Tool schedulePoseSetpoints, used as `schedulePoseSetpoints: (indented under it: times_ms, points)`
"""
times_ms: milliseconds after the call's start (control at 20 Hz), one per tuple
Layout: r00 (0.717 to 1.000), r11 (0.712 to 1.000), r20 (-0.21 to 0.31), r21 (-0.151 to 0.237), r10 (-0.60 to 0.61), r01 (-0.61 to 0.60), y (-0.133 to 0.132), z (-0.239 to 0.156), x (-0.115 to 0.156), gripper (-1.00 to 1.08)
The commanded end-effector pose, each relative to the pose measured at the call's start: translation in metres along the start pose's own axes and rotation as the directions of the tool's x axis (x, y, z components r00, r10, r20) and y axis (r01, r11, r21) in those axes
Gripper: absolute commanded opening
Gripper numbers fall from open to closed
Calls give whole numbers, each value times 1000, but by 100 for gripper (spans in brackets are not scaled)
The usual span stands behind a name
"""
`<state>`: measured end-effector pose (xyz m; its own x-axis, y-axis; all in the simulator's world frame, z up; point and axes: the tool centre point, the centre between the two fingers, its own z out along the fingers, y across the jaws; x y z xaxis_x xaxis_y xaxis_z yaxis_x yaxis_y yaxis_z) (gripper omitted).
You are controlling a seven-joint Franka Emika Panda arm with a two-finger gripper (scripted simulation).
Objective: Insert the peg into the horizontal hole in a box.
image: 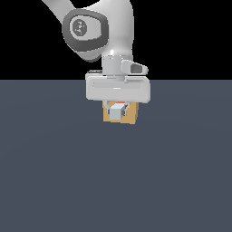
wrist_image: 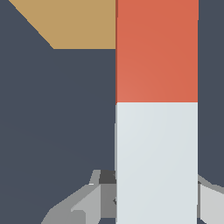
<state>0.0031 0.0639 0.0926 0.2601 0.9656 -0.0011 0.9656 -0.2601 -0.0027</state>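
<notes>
The peg is clamped at its pale end between the fingers of the gripper, directly in front of the box in the exterior view. In the wrist view the red-orange part is seen overlapping the box; the hole is hidden.

Red-and-white peg — tan box.

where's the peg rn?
Held in the pincer, at the exterior view's centre in front of the tan box; the peg shows its white end toward that camera.
</notes>
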Motion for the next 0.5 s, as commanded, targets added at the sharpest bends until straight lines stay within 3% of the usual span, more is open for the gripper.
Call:
schedulePoseSetpoints:
  times_ms: [0, 450]
  points:
    - [1000, 1000, -1, -3, -3, 3, 1, -2, -1, -100]
    - [1000, 1000, 0, -1, -2, 2, 0, -1, 9, -100]
